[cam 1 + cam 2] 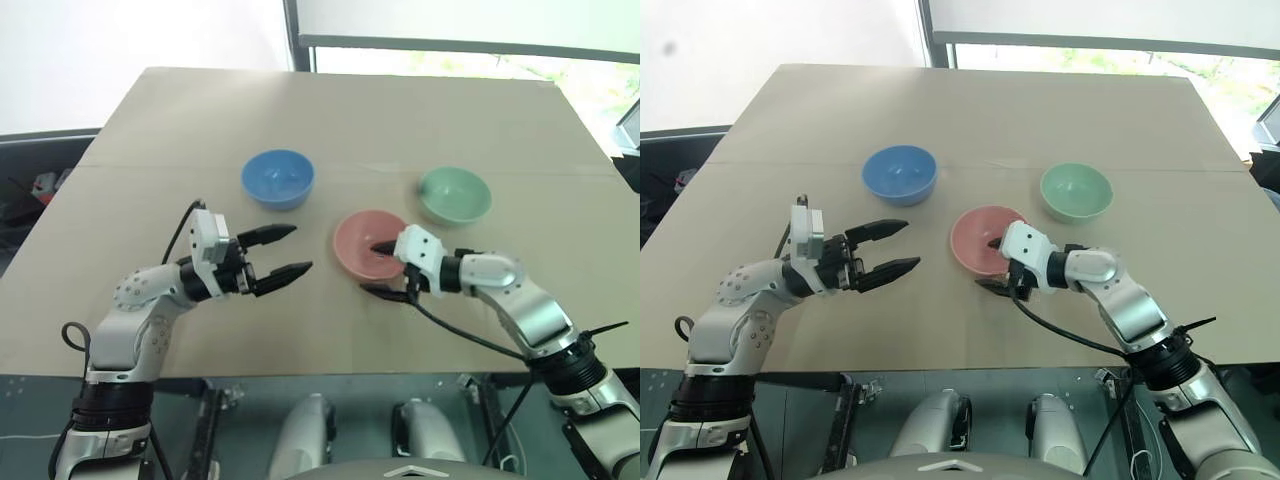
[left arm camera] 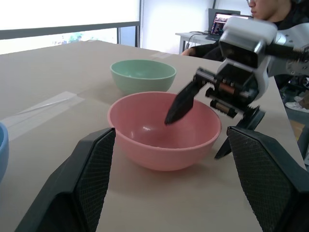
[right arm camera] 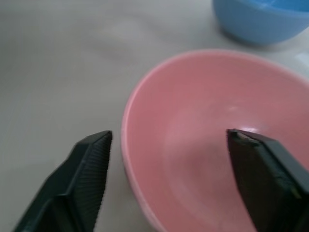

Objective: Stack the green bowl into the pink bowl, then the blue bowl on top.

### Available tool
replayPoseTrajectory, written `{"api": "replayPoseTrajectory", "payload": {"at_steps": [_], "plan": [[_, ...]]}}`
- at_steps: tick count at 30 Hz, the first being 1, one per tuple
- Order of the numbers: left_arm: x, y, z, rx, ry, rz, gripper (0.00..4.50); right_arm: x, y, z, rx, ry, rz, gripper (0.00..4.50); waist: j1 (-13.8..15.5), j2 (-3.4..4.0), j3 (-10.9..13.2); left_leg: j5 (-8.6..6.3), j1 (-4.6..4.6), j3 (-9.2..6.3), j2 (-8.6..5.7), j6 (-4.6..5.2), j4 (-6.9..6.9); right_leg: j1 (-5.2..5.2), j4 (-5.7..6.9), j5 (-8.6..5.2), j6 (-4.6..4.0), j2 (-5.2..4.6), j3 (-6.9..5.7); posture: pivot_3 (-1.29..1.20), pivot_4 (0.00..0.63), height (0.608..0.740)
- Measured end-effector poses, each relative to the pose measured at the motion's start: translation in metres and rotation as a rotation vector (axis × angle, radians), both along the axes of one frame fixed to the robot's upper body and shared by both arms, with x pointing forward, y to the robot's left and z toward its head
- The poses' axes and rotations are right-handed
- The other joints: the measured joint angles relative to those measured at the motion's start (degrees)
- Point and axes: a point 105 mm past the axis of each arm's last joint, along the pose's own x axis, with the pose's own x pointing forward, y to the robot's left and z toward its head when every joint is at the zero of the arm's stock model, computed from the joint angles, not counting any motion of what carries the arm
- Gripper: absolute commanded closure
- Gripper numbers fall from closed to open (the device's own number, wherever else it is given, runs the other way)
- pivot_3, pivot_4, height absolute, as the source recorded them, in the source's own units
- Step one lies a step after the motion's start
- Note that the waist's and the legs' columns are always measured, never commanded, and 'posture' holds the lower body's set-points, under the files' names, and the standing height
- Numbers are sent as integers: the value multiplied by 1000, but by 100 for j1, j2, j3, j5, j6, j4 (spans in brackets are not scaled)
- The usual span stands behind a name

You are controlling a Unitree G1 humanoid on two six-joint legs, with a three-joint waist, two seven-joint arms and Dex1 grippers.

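The pink bowl point(image 1: 355, 240) sits upright in the middle of the table. My right gripper point(image 1: 368, 267) is open and straddles its near rim, one finger inside the bowl and the other outside just above the table. Further back on the right stands the green bowl point(image 1: 455, 193), empty. At the back left is the blue bowl point(image 1: 278, 178), also empty. My left gripper point(image 1: 302, 248) is open and holds nothing; it hovers to the left of the pink bowl, pointing towards it. The left wrist view looks across the pink bowl point(image 2: 159, 140) at the right gripper point(image 2: 193, 137).
The tan table point(image 1: 150, 320) carries a taped seam point(image 1: 130, 166) across its width behind the bowls. Its near edge runs just below both arms. A person sits by a laptop point(image 2: 224, 21) beyond the table's right side.
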Motion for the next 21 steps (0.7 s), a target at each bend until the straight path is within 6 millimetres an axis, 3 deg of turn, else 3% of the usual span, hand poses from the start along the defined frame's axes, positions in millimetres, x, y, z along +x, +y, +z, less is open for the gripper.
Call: {"api": "replayPoseTrajectory", "payload": {"at_steps": [3,5,9,14,17,21], "plan": [[-1,0,-3,-5,13,5,582,8,-35,32,23,-90,-88,555,-2,-3,-2,-1,13,-1,0,1,5,13,-10,0,0,0,0,0,150,740],[-1,0,-4,-11,13,9,582,21,-57,35,-11,-139,-175,555,-15,-7,-4,0,21,1,2,0,5,14,-4,0,0,2,0,0,150,740],[0,-2,-4,-16,10,7,582,55,-99,8,-168,-182,-351,555,-38,-5,-3,2,26,9,0,-3,2,10,4,0,-1,6,9,0,150,740],[1,-5,0,-14,-8,-1,582,80,-96,-23,-245,-209,-380,555,-136,-4,-2,3,17,11,3,-5,-6,4,2,0,-1,7,12,0,150,740],[1,-4,0,-14,-7,1,582,86,-94,-32,-269,-219,-374,1254,-149,-2,-1,2,8,7,2,-4,-7,3,3,0,0,4,9,0,150,740],[-1,-2,-5,-13,10,13,582,93,-95,-32,-289,-248,-362,3067,-150,1,1,2,8,4,3,-4,-8,4,1,0,0,3,6,0,150,740]]}}
